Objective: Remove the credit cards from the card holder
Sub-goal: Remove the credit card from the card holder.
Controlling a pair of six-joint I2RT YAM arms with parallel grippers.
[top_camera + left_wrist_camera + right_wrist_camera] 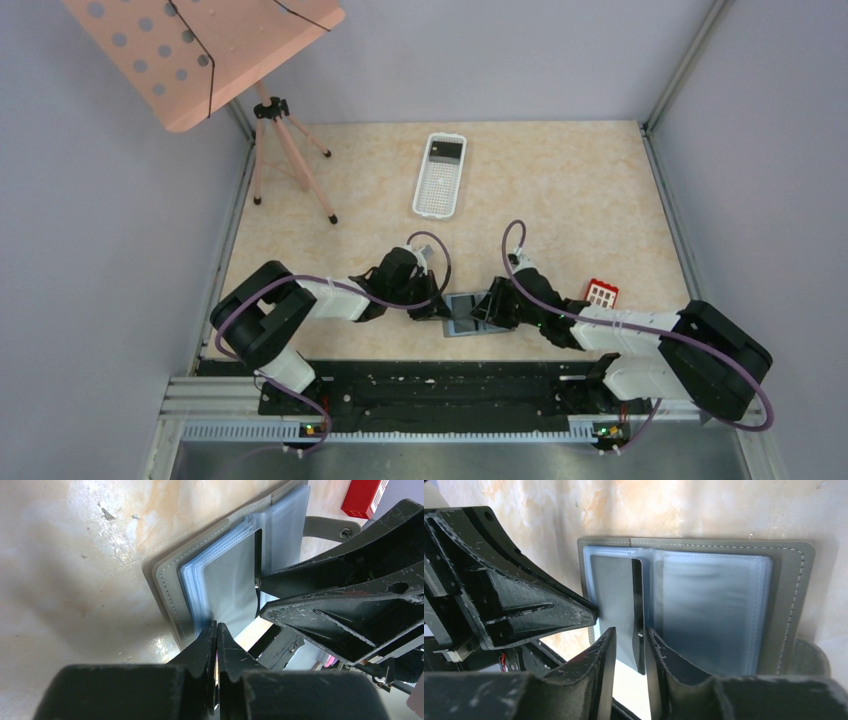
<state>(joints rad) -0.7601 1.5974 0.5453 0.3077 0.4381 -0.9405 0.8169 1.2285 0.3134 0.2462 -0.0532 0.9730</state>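
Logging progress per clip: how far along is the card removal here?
Done: the card holder lies open on the table. In hand: left gripper pinches the holder's edge; right gripper straddles a dark card, not yet clamped. Left: pulling that card out.

Open grey card holder [785,595], dark card [616,592] between parted right end effector [630,636] fingers, left end effector [593,613] at its edge

Inside the black right claw [631,632], the card [616,595] is dark grey. Around it, the card holder [789,580] is grey with pale stitching, its pockets [709,605] translucent blue-grey.
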